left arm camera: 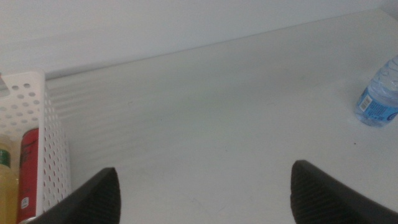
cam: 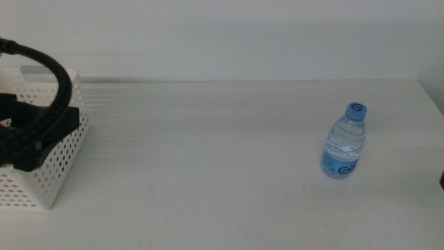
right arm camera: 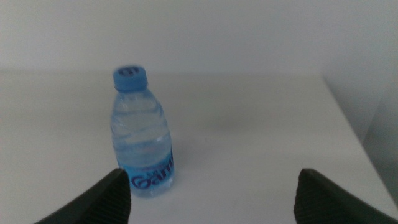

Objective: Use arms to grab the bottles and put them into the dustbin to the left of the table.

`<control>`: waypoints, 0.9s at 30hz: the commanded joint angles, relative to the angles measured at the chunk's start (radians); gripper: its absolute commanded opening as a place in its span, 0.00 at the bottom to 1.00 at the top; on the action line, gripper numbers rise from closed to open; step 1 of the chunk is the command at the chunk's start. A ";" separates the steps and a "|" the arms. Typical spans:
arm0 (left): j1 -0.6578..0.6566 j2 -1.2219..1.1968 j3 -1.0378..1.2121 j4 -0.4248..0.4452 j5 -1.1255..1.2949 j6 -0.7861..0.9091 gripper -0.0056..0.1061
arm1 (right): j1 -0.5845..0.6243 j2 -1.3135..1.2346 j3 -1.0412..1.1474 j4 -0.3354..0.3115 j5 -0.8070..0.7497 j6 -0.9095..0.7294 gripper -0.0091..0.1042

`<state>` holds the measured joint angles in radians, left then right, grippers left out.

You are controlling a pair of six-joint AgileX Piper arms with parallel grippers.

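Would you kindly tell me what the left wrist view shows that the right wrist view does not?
Of the two, only the left wrist view shows the white perforated plastic dustbin, holding a red can and a yellow-liquid bottle, beyond the open left pincer. Of the two, only the right wrist view shows the open right pincer and the bottle's blue cap. Both show the clear blue-labelled water bottle standing upright on the plain white tabletop.

Water bottle (cam: 343, 142) clear glossy plastic; dustbin (cam: 59, 167) perforated white plastic; table (cam: 208, 160) smooth matt.
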<state>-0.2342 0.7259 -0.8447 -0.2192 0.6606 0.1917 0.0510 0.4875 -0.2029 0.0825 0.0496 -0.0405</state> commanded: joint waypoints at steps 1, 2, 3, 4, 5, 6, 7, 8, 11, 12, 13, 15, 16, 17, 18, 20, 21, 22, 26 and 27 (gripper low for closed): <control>-0.004 0.000 -0.025 -0.015 -0.070 -0.016 0.86 | -0.004 0.092 -0.068 -0.011 -0.067 -0.013 0.71; -0.004 0.000 -0.025 -0.015 -0.070 -0.016 0.86 | -0.004 0.131 -0.083 -0.011 -0.068 -0.013 0.71; -0.004 0.000 -0.025 -0.015 -0.070 -0.016 0.86 | -0.004 0.169 -0.094 -0.011 -0.076 -0.013 0.71; -0.004 0.000 -0.025 -0.015 -0.070 -0.016 0.86 | -0.004 0.204 -0.106 -0.010 -0.084 -0.008 0.71; -0.004 0.000 -0.025 -0.015 -0.070 -0.016 0.86 | -0.004 0.236 -0.118 -0.007 -0.089 -0.001 0.71; -0.004 0.000 -0.025 -0.015 -0.070 -0.016 0.86 | -0.004 0.260 -0.131 0.000 -0.091 0.007 0.71; -0.004 0.000 -0.025 -0.015 -0.070 -0.016 0.86 | -0.004 0.289 -0.143 0.009 -0.094 0.019 0.71; -0.004 0.000 -0.025 -0.015 -0.070 -0.016 0.86 | -0.004 0.314 -0.155 0.018 -0.103 0.035 0.71; -0.004 0.000 -0.025 -0.015 -0.070 -0.016 0.86 | -0.003 0.384 -0.188 0.019 -0.107 0.051 0.71; -0.004 0.000 -0.025 -0.015 -0.070 -0.016 0.86 | -0.003 0.407 -0.197 0.019 -0.106 0.051 0.71; -0.004 0.000 -0.025 -0.015 -0.070 -0.016 0.86 | -0.003 0.430 -0.205 0.019 -0.106 0.051 0.71; -0.004 0.000 -0.025 -0.015 -0.070 -0.015 0.86 | -0.003 0.469 -0.219 0.017 -0.107 0.051 0.71; -0.004 0.000 -0.025 -0.015 -0.070 -0.015 0.86 | -0.003 0.488 -0.223 0.016 -0.113 0.051 0.71; -0.004 0.000 -0.025 -0.015 -0.070 -0.015 0.86 | -0.003 0.507 -0.224 0.016 -0.126 0.051 0.71; -0.004 0.000 -0.025 -0.015 -0.070 -0.015 0.86 | -0.003 0.521 -0.226 0.016 -0.138 0.051 0.71; -0.004 0.000 -0.025 -0.015 -0.070 -0.015 0.86 | -0.003 0.549 -0.225 0.007 -0.175 0.051 0.71; -0.004 0.000 -0.025 -0.015 -0.070 -0.015 0.86 | -0.003 0.560 -0.225 -0.004 -0.193 0.051 0.71; -0.004 0.000 -0.025 -0.015 -0.070 -0.015 0.86 | -0.002 0.570 -0.225 -0.022 -0.213 0.051 0.71; -0.004 0.000 -0.025 -0.015 -0.070 -0.015 0.86 | 0.025 0.604 -0.225 -0.096 -0.258 0.052 0.71; -0.004 0.000 -0.025 -0.015 -0.070 -0.015 0.86 | 0.038 0.611 -0.225 -0.109 -0.270 0.052 0.71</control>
<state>-0.2342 0.7259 -0.8447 -0.2192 0.6606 0.1906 0.0758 1.1023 -0.3935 0.0119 -0.1265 0.0164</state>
